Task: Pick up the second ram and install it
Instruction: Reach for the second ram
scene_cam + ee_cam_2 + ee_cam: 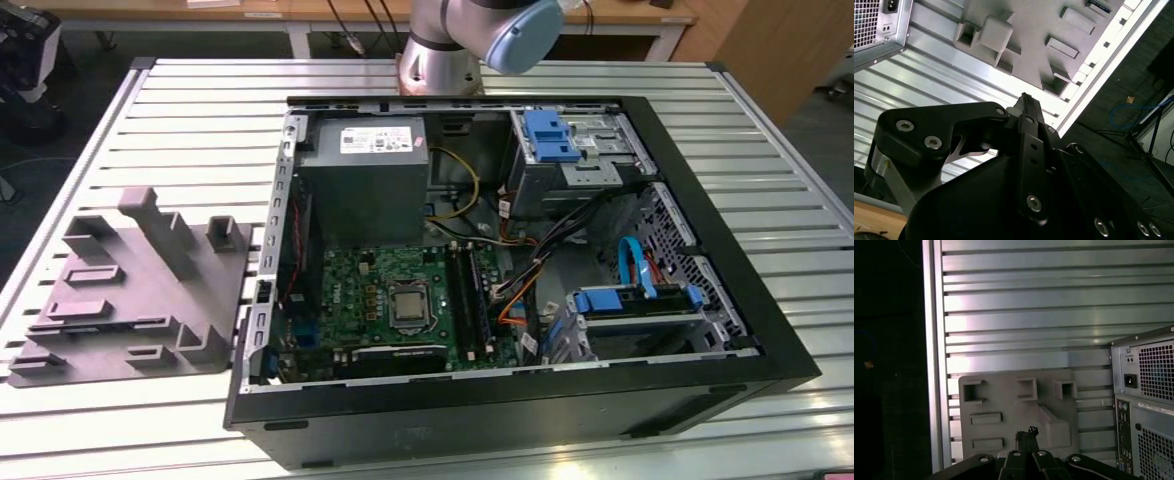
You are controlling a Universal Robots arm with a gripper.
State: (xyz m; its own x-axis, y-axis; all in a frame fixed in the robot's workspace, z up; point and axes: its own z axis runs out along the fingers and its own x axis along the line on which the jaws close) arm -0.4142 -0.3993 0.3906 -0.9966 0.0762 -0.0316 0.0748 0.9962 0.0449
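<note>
We are seeing the gripper point(1026, 432) clenched empty over the fixture point(1004, 400), the ram point(467, 290) still sitting in the fixture.

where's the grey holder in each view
exterior view: holder lies on the slatted table, at the exterior view's left of the pc case.
first wrist view: holder beyond the tool, beside the pc case's back.
second wrist view: holder beyond the tool, near the pc case's back.
shared landmark: the pc case.
</note>
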